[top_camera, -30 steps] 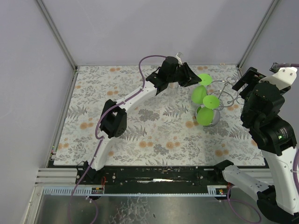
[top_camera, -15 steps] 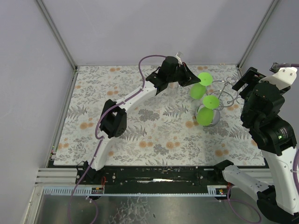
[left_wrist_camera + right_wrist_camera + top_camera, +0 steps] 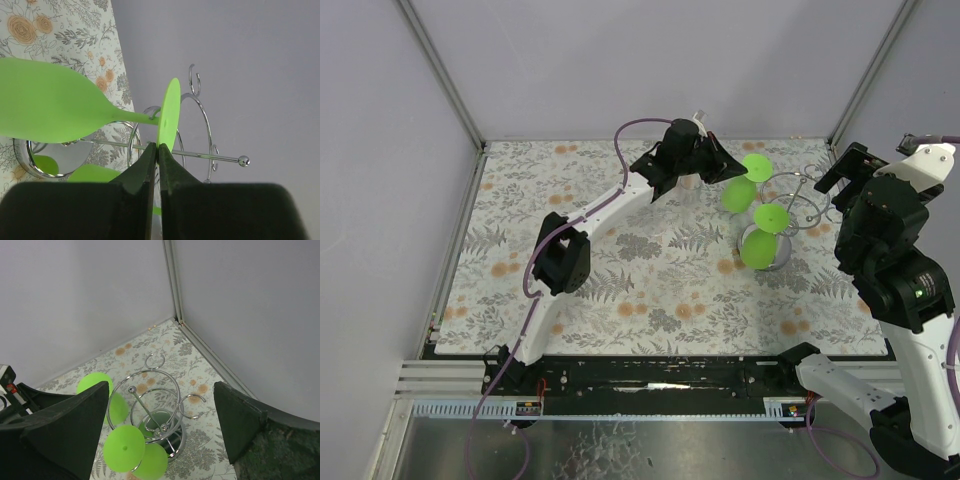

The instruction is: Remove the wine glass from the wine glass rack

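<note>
The wine glass rack [image 3: 802, 203], a silver wire stand, sits at the back right of the table with two green wine glasses hanging bowl-down from its arms. My left gripper [image 3: 729, 170] is shut on the edge of the round foot [image 3: 169, 112] of the far wine glass [image 3: 741, 194], whose bowl [image 3: 50, 107] tilts towards the left. That foot still sits by a wire loop of the rack [image 3: 200, 115]. My right gripper [image 3: 161, 385] hovers open, high above the rack [image 3: 165, 415], holding nothing.
A second green glass [image 3: 761, 248] hangs on the near side of the rack, its foot [image 3: 124, 447] facing up. The grey back wall and a corner post [image 3: 172, 285] stand just behind the rack. A floral mat [image 3: 650, 270] covers the table.
My left gripper's jaws have closed onto the far glass's foot. That glass has shifted slightly left and back. The right arm has barely moved.
</note>
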`<action>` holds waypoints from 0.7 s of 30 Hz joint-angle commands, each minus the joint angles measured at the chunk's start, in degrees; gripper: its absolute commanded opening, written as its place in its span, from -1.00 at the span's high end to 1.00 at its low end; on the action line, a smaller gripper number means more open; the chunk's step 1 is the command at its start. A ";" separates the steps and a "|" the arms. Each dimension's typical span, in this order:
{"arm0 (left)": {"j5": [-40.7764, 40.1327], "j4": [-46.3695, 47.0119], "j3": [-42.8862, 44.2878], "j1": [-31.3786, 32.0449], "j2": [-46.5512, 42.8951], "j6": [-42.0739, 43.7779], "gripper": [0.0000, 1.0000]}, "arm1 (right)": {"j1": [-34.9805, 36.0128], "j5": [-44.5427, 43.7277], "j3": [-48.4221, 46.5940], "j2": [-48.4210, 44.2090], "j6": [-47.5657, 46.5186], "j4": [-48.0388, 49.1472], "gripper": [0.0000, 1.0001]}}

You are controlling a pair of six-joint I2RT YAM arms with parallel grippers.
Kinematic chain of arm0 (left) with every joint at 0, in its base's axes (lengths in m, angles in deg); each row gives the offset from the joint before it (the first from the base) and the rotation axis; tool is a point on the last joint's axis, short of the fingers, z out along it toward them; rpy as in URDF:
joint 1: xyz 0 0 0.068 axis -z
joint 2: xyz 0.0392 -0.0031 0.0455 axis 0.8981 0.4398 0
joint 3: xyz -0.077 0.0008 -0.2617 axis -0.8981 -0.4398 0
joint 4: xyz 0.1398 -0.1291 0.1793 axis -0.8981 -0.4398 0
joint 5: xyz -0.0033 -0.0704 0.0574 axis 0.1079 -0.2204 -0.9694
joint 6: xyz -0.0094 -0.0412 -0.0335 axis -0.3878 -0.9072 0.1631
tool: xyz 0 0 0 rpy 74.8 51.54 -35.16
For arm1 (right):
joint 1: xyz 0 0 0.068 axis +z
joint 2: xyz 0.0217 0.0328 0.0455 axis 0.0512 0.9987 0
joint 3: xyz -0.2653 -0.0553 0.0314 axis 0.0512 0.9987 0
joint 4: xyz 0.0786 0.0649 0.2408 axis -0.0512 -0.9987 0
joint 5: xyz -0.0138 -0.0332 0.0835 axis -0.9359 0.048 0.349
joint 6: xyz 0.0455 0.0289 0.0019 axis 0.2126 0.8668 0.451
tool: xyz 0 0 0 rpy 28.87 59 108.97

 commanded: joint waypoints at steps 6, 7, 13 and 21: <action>-0.72 1.21 1.86 -1.18 -1.08 -0.42 1.00 | -0.07 1.38 -0.41 0.16 -0.30 2.88 -0.98; -0.70 1.32 2.01 -1.25 -1.03 -0.42 1.00 | -0.03 1.37 -0.42 0.08 -0.35 2.89 -0.98; -0.21 1.86 2.27 -1.77 -1.16 -0.66 1.00 | -0.06 1.63 -0.08 0.01 -0.32 2.89 -0.98; 0.54 3.07 2.34 -2.20 -1.57 -1.50 1.00 | -0.07 2.05 0.48 -0.04 0.25 3.06 -0.98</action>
